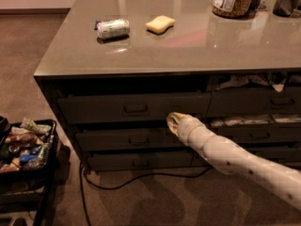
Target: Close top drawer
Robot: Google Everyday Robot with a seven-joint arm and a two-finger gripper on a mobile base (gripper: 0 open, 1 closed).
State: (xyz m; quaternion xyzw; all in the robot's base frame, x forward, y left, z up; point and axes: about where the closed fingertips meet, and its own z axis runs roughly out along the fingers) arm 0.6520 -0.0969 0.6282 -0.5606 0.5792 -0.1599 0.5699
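Camera view. Wide dark grey top drawer (94, 108) with small metal bail handle (136, 108), directly under glossy grey countertop (164, 51), dark gap above its front. Pale gripper (172, 121) on white arm (225, 157), at that front's lower right corner; grip state impossible to tell. On top, silver can (113, 28) lying sideways beside yellow sponge (160, 24).
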